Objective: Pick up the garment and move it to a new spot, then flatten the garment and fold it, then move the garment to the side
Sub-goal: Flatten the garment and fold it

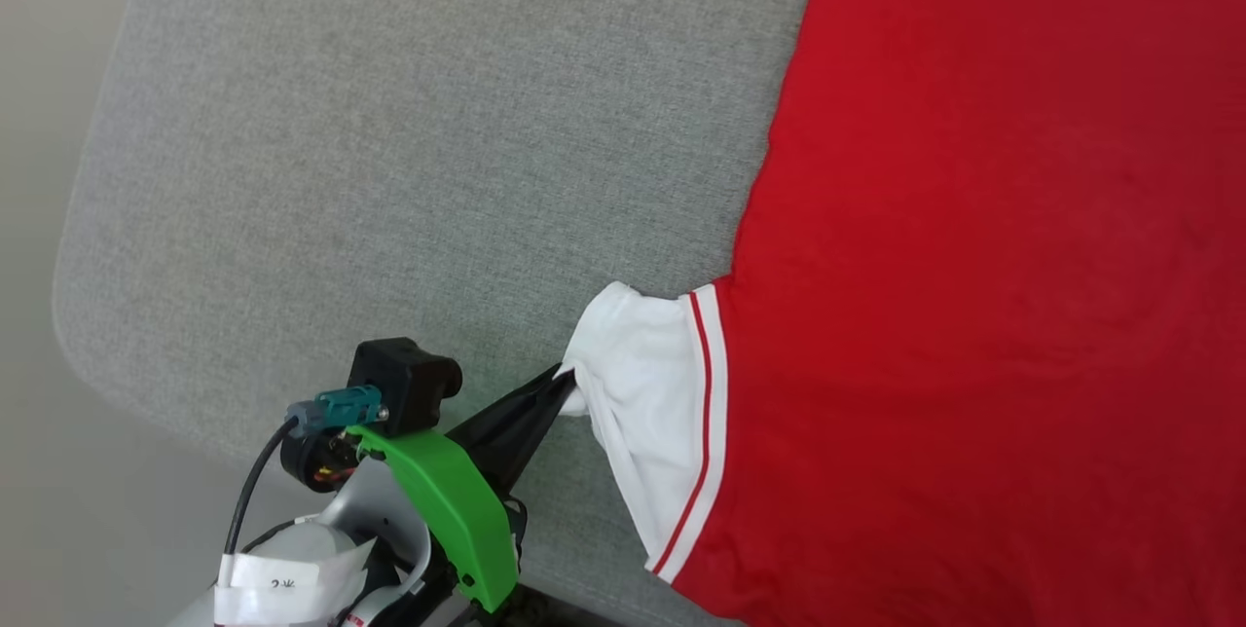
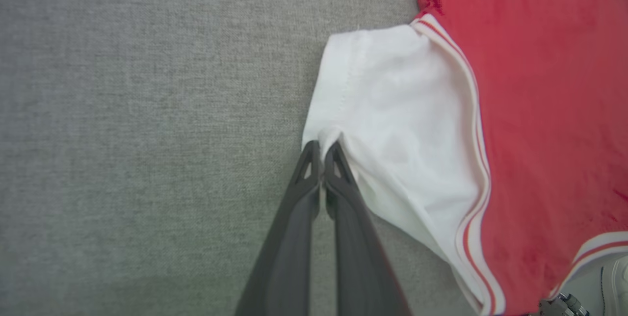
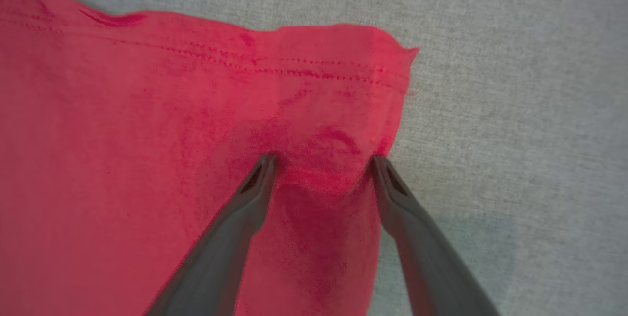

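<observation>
Below, grey fabric surface (image 1: 389,121) under the red garment (image 1: 973,218); left jaws tight on its white sleeve (image 1: 642,384), right jaws apart.

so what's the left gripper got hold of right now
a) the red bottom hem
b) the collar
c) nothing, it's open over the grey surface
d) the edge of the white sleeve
d: the left gripper has its two fingers closed together on the edge of the white sleeve of the garment, and the cloth bunches at the tips.

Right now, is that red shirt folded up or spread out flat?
Spread out: the garment lies smooth on the grey surface, its white sleeve sticking out sideways.
</observation>
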